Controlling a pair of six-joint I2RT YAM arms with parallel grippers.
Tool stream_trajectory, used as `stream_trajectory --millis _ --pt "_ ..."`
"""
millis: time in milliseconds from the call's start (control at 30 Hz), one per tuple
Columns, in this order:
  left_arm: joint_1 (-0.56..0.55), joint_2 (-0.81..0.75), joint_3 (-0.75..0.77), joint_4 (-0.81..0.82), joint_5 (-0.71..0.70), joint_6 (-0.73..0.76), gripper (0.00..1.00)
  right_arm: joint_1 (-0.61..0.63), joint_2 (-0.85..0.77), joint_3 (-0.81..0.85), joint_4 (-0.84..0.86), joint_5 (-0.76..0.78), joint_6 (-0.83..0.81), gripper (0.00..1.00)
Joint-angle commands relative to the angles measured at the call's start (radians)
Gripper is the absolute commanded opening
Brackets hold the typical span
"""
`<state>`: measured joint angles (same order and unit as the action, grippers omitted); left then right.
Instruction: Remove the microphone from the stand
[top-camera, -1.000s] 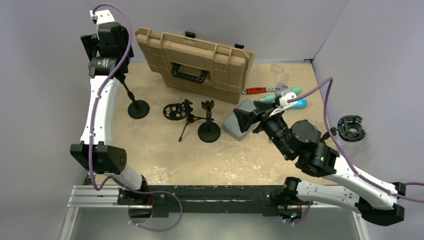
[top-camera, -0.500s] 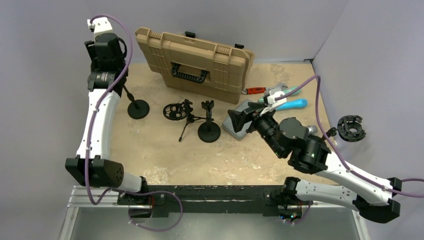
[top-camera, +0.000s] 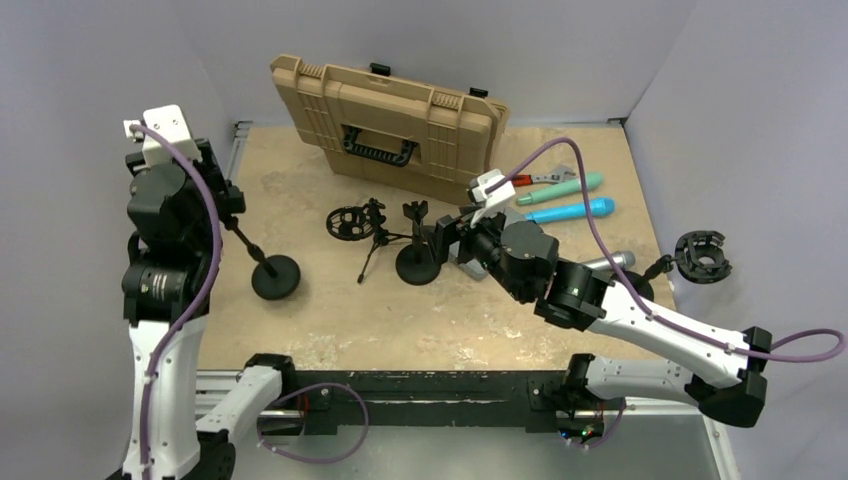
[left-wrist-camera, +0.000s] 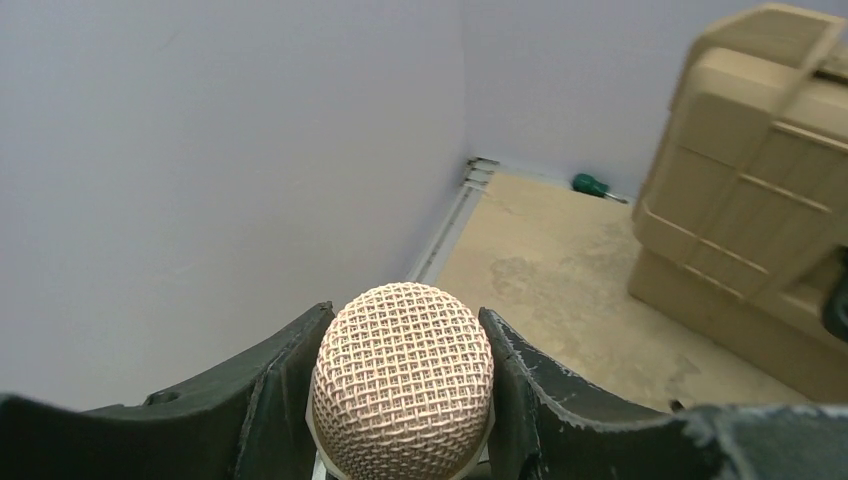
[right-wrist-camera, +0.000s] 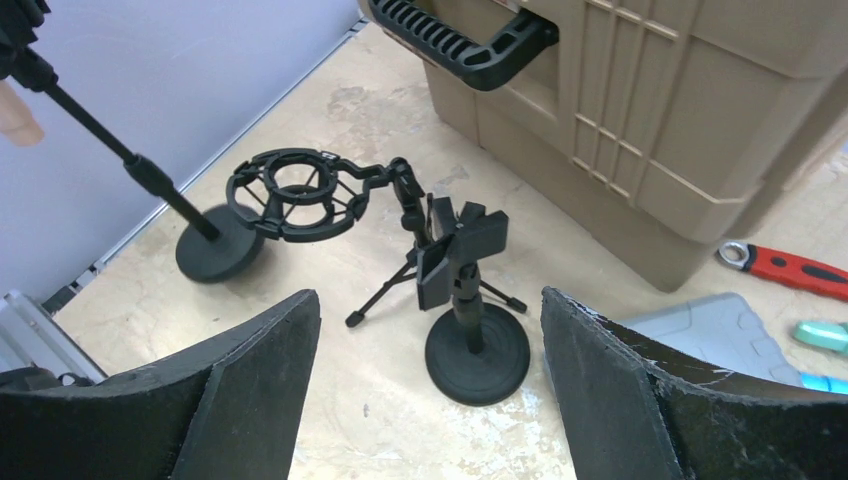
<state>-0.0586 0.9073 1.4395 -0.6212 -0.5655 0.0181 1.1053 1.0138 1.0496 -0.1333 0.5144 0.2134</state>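
- The left pincer (left-wrist-camera: 403, 315) is closed on the microphone (left-wrist-camera: 403, 390): in the left wrist view its two dark fingers (left-wrist-camera: 275, 385) press against either side of the pale mesh head.
- The microphone is held up above the desk (top-camera: 330, 320), close to the left wall (left-wrist-camera: 200, 150).
- The stand (top-camera: 272, 275) has its round base lifted off the desk just below that pincer. Its thin rod slants up and to the left towards the pincer.
- In the right wrist view a pale rounded end shows beside the top of the rod. Whether the microphone sits in the clip or is clear of it, I cannot tell.
- The right pincer (right-wrist-camera: 428, 300) is wide open and grips nothing. It hangs over the middle of the desk.
- Just ahead of it stands a small stand (right-wrist-camera: 470, 300) with a round base and a bare clip on top.
- Touching that is a low tripod (right-wrist-camera: 400, 270) carrying a ring-shaped mount.
- A tan case (top-camera: 390, 125) leans at the back of the desk.
- A red-handled wrench (right-wrist-camera: 790, 268) lies near the case's right corner.
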Motion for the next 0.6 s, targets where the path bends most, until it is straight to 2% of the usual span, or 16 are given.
stream_trajectory --millis 0,133,267,367,467,567 --pt "-0.074 -0.060 -0.003 -0.047 0.123 -0.048 0.00 0.001 0.031 0.081 0.048 -0.030 -0.039 0.79" --pt "-0.116 -0.091 -0.004 -0.155 0.251 -0.037 0.00 0.001 0.044 0.084 0.059 -0.035 -0.042 0.78" --pt "-0.134 -0.171 -0.069 -0.122 0.555 -0.029 0.00 0.000 0.067 0.074 0.082 -0.090 -0.045 0.80" --pt "-0.147 -0.178 -0.086 -0.117 0.805 -0.048 0.00 -0.002 0.101 0.084 0.088 -0.208 -0.062 0.80" --pt "-0.155 -0.150 -0.083 -0.125 0.965 -0.078 0.00 -0.002 0.131 0.090 0.101 -0.370 -0.084 0.81" --pt "-0.165 -0.133 -0.101 -0.098 1.095 -0.112 0.00 -0.001 0.155 0.088 0.111 -0.466 -0.093 0.81"
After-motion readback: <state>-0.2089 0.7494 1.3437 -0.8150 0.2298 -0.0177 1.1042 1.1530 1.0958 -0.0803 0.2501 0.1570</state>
